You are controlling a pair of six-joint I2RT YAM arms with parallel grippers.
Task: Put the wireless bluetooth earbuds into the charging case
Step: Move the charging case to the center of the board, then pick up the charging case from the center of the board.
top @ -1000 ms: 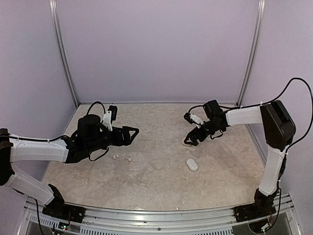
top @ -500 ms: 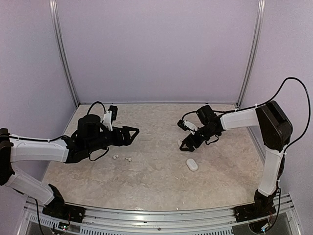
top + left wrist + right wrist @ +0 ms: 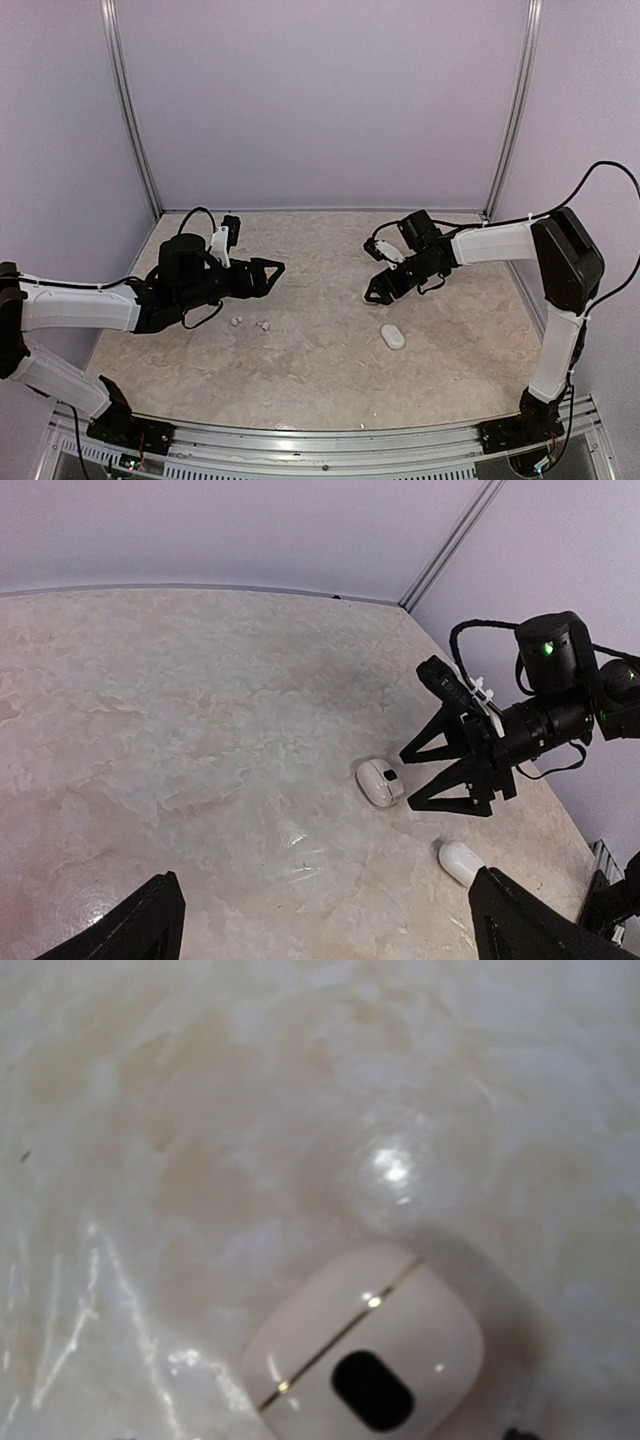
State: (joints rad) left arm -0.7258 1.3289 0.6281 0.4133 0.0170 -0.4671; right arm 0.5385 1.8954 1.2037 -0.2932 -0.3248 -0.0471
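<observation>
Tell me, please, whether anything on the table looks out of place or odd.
Nothing looks damaged or spilled. The only oddity: the charging case lies shut, with both earbuds loose far to its left.

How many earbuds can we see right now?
2. Both lie loose on the table near the left hand: first earbud, second earbud beside it. The charging case is shut, so more could hide inside.

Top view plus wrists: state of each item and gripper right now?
charging case, closed, resting on the table.
earbuds, both loose on the table, outside the case.
white oval piece, lying on the table, nothing touching it.
left gripper, open, empty.
right gripper, open, tips at the case's edge, no grip.
</observation>
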